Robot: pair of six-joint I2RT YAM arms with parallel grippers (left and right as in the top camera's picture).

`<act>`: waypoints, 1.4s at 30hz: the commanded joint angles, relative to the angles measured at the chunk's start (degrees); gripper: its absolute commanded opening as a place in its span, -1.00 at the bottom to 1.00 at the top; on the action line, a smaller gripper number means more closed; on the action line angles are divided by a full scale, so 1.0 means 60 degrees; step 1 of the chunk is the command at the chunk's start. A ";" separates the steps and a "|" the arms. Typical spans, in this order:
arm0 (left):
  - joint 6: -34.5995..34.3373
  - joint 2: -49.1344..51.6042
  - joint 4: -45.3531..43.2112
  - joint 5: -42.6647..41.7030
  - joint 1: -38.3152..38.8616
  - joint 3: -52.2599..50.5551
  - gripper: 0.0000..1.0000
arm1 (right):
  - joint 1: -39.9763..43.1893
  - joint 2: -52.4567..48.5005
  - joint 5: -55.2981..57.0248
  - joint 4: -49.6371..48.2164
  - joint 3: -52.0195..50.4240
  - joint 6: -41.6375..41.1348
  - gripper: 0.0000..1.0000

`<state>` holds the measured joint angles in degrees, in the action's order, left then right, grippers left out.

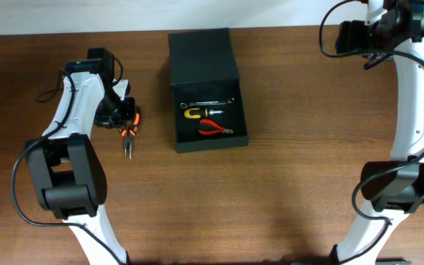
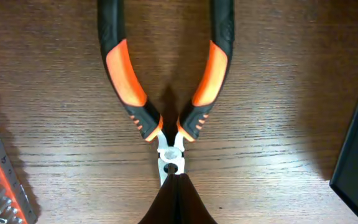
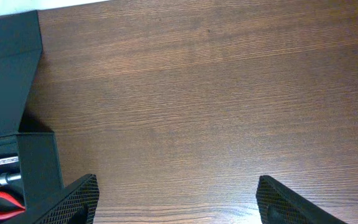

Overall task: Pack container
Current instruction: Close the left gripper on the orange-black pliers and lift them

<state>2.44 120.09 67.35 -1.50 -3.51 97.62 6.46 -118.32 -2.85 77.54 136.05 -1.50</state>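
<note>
L gripper [image 2: 176, 186] pinched shut on pliers [image 2: 169, 149] nose, 9 o'clock of container [image 1: 203, 59]; thin grip, may swivel/slip on lift.

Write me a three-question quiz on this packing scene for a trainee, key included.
1. The silver wrench and the red-handled pliers lie inside the container. Which tool lies outside it, on the table?
A. a hammer
B. a tape measure
C. orange-handled pliers
2. True or false: the container is closed.
3. Name the gripper whose jaws stand wide apart over bare wood.

Key
1. C
2. False
3. The right gripper
</note>
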 commanded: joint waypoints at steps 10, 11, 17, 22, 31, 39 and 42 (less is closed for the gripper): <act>-0.0907 -0.0259 -0.0809 0.0288 0.0015 -0.0521 -0.23 | 0.0062 -0.0022 0.0084 -0.0051 -0.0022 -0.0080 0.61; -0.0900 -0.0259 -0.0889 0.0299 0.0015 -0.0696 -0.12 | 0.0062 -0.0022 0.0084 -0.0051 -0.0022 -0.0080 0.61; 0.0109 -0.0248 -0.0980 0.0295 0.0015 -0.1698 0.14 | 0.0062 -0.0022 0.0087 -0.0058 -0.0022 -0.0080 0.62; 0.0182 -0.0248 -0.1198 0.0324 -0.0004 -0.2044 0.16 | 0.0062 -0.0022 0.0084 -0.0058 -0.0022 -0.0080 0.62; 0.0029 -0.0248 -0.1738 0.0324 -0.0004 -0.2473 0.14 | 0.0062 -0.0022 0.0087 -0.0022 -0.0022 -0.0080 0.62; 0.0029 -0.0204 -0.2069 0.0324 -0.0004 -0.2517 -0.65 | 0.0062 -0.0022 0.0087 -0.0022 -0.0022 -0.0080 0.62; 0.0029 -0.0175 -0.2160 0.0324 -0.0004 -0.2517 -0.77 | 0.0062 -0.0022 0.0087 -0.0018 -0.0022 -0.0080 0.61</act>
<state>2.42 119.90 54.98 0.64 -3.51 83.22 6.46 -118.32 -2.85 77.60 136.05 -1.48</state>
